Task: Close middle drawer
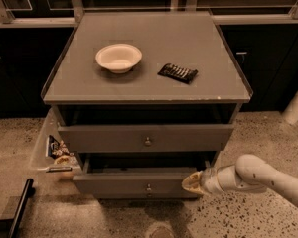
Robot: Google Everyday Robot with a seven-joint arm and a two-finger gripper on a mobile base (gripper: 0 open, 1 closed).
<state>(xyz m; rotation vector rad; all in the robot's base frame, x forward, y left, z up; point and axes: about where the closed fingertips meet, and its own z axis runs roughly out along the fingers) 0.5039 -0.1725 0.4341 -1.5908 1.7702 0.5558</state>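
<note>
Camera view has the end effector (192,183) at lower right of the frame, against the right end of the middle drawer (129,185) front. It is closed. The middle drawer stands pulled out at lower centre, below the upper drawer (109,138).

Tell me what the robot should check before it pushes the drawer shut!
1. Middle drawer sticks out, ready to push: ok.
2. Gripper is at the drawer front's right end: ok.
3. Gripper touches the front: cannot tell.
4. Push lined up with the knob: not ok, gripper is right of it.
5. Nothing pokes up from inside the drawer: cannot tell, too dark.
6. Bowl and dark packet sit away from the cabinet top's edges: ok.
</note>
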